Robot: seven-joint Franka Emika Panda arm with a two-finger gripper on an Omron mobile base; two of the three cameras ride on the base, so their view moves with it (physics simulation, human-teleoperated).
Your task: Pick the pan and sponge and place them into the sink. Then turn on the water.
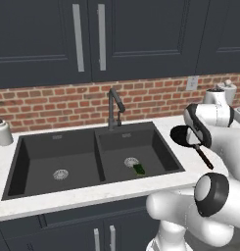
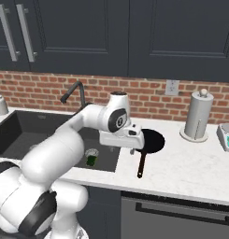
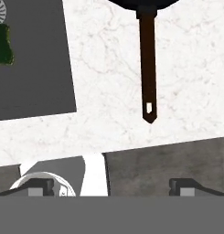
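Hand view looks straight down on the counter [image 3: 109, 91], with the gripper [image 3: 113, 185] released: its two finger tips stand wide apart at the bottom, holding nothing. Just beyond them the pan's handle [image 3: 147, 68] runs up the picture toward the black bowl at the top edge. The pan [image 2: 151, 140] sits flat on the counter right of the sink [image 1: 23, 152], clear of the rim. It looks stiff and fairly heavy, weighted toward the bowl, so a grip on the thin handle close to the bowl should tip less than one at the far end. Farther off, the sponge [image 1: 139, 169] already lies in the right basin beside the drain. No stream runs from the faucet [image 1: 114, 105].
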